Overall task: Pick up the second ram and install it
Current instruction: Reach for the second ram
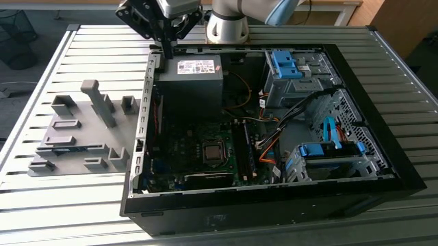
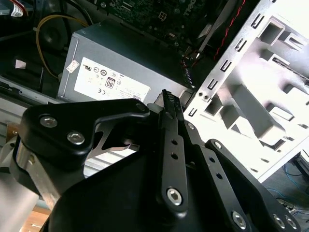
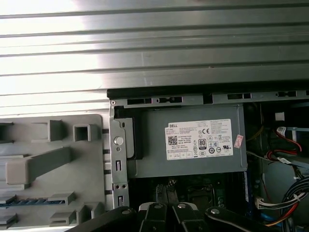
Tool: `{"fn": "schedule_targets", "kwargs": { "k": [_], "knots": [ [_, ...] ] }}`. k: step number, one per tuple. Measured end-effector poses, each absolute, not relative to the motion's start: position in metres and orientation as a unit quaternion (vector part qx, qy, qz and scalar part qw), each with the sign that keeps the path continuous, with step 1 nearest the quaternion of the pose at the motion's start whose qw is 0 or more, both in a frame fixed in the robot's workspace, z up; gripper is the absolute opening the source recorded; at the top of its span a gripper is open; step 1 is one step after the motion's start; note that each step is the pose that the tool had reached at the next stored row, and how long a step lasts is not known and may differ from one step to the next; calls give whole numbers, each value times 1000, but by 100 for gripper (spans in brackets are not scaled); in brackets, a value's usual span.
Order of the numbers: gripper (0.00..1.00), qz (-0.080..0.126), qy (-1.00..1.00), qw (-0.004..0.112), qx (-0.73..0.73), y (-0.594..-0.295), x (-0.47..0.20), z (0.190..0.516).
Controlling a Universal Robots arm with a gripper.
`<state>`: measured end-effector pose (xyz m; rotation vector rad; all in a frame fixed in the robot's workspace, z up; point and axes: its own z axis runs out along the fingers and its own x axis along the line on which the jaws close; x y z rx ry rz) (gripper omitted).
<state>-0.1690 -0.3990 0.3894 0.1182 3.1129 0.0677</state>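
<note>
Slatted metal table (image 1: 75,215) is seen beneath everything in the exterior view. An open black computer case (image 1: 287,205) is laid on its side on it, so that the motherboard (image 1: 205,148), loose cables and bright-blue drive-bay latches (image 1: 284,62) are exposed. A grey fixture plate (image 1: 75,171) with upright holders is set on the table just beside the case, on the exterior view's left of the gripper and nearer that camera. Inside the case, a grey power supply (image 1: 192,87) with a white label is mounted in the corner just below the gripper. In the first wrist view its label is seen just past the fingertips.

The gripper (image 1: 167,54) is held over the case wall at the power-supply corner, pointing downward. Whether the wall is touched cannot be told. In the second wrist view its black fingers (image 2: 171,145) are seen pressed together, and nothing is gripped between them.

The second ram (image 1: 68,149) is seen standing on its long edge in a low slot of the fixture plate. It is well apart from the gripper, on the exterior view's left of it and closer to that camera. In the first wrist view it appears as a thin blue strip (image 3: 29,202) in the plate, off to the side of the closed fingers.
</note>
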Motion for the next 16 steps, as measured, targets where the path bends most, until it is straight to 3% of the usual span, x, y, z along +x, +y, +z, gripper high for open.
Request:
{"fn": "schedule_targets", "kwargs": {
  "k": [16],
  "knots": [
    [12,22,999,13,38,-399,-186,389]
  ]
}}
